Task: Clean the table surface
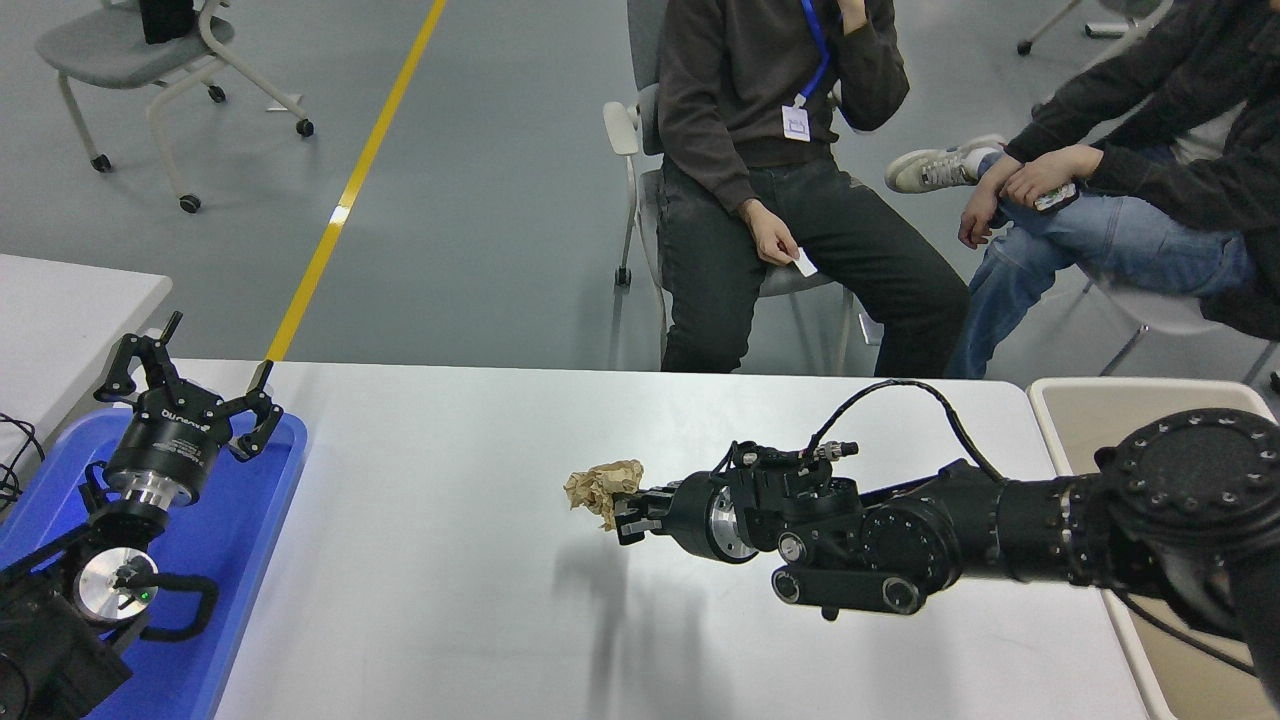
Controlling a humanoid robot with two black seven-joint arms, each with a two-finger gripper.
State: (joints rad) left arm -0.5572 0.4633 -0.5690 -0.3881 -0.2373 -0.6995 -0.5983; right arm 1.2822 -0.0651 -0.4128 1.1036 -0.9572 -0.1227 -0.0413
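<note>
The light grey-white table surface (450, 560) fills the lower middle of the head view. My right gripper (618, 510) is shut on a crumpled brown paper ball (600, 484) and holds it lifted above the table's middle; its shadow falls on the tabletop below. The right arm reaches in from the right edge. My left gripper (188, 378) is open and parked at the lower left, over the blue tray.
A blue plastic tray (255, 520) lies at the table's left end. A beige bin (1110, 420) stands at the table's right end. A smaller white tabletop (60, 310) shows at the left edge. Two people sit on chairs beyond the far edge.
</note>
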